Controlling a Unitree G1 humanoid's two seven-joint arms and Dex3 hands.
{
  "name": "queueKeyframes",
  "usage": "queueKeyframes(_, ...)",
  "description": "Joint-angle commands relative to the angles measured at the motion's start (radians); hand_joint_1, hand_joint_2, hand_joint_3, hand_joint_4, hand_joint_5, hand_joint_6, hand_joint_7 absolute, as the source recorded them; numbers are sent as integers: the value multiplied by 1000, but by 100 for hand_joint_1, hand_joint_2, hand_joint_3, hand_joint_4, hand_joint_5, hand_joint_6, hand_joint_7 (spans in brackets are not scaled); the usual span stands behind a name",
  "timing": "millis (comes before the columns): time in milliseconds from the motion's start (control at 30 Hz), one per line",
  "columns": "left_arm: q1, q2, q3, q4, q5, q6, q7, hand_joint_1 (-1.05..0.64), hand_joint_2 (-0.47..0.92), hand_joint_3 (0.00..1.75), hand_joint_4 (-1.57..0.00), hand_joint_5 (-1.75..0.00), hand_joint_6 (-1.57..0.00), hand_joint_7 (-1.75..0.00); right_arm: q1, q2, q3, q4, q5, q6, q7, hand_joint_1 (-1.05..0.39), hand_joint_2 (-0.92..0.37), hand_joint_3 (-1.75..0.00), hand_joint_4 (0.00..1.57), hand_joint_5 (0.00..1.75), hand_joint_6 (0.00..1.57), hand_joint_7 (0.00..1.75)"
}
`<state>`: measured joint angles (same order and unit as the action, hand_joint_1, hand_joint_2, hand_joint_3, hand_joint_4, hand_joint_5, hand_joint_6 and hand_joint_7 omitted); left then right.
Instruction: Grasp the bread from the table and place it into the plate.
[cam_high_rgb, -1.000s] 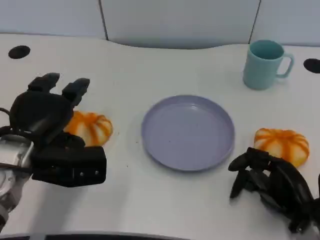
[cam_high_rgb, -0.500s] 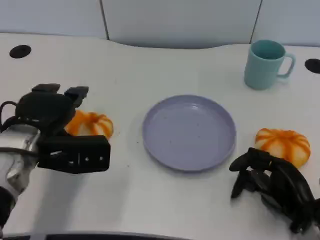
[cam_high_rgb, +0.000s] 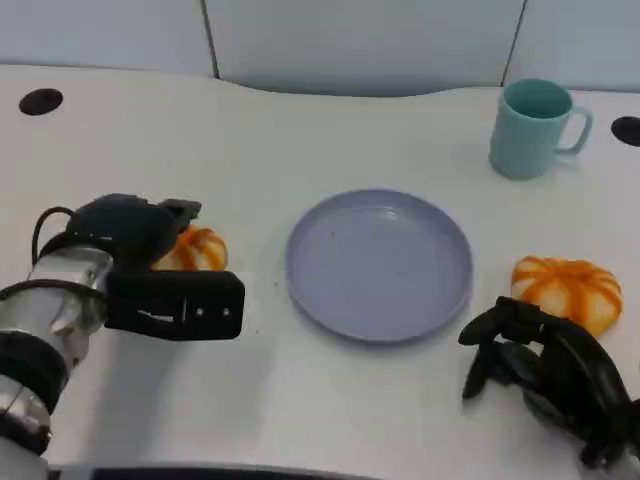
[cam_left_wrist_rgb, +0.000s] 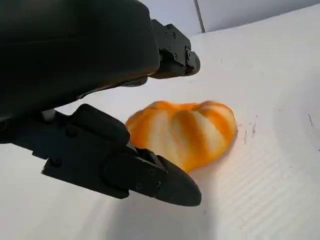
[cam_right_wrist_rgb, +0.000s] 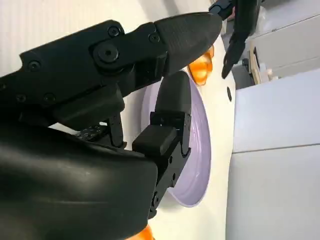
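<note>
On the worktop (cam_high_rgb: 300, 420) to my left, my left hand (cam_high_rgb: 135, 240) sits over the nearer side of an orange-striped bread roll (cam_high_rgb: 195, 250); from the wrist camera I see that roll (cam_left_wrist_rgb: 185, 132) lying flat on the white surface with my fingers (cam_left_wrist_rgb: 150, 175) set apart around it, one low beside its near edge and others above its far side, none plainly touching it; so this hand is wide and holds nothing; I judge the step in hand to be the reach and closing-in for the grasp, with the lift and carry not yet begun; the purple plate (cam_high_rgb: 455, 300) lies just to the right of that roll, bare of bread; a second roll (cam_high_rgb: 565, 288) lies on the plate's other side, near my right hand (cam_high_rgb: 545, 375), which rests on the worktop with fingers loosely curled, holding nothing; a teal mug (cam_high_rgb: 532, 128) stands well beyond, out of the way; the next move, as I judge it, calls for lowering the upper fingers onto the crust and drawing the lower one in beneath, gently, since the roll looks soft and could squash or skid; then a lift and a short carry rightward over the plate's rim.
</note>
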<state>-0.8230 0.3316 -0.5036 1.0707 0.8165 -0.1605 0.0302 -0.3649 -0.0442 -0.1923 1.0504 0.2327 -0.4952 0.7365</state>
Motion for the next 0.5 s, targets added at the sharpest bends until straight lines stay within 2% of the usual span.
queueKeyframes(33,-41,-16,-15,67,-13,0,14,-89,91,0,-10,-20,-15,-1,40,-8,2,14,-4,23,-6,-55,-92,-13,64,156,73,105)
queueKeyframes(500,-88,-73,-57,220,-23,25,11,-84,87,0,-4,-28,-18,-2,49,-2,0,-5,15,40,16,-55,-92,-14,68,156,74,103)
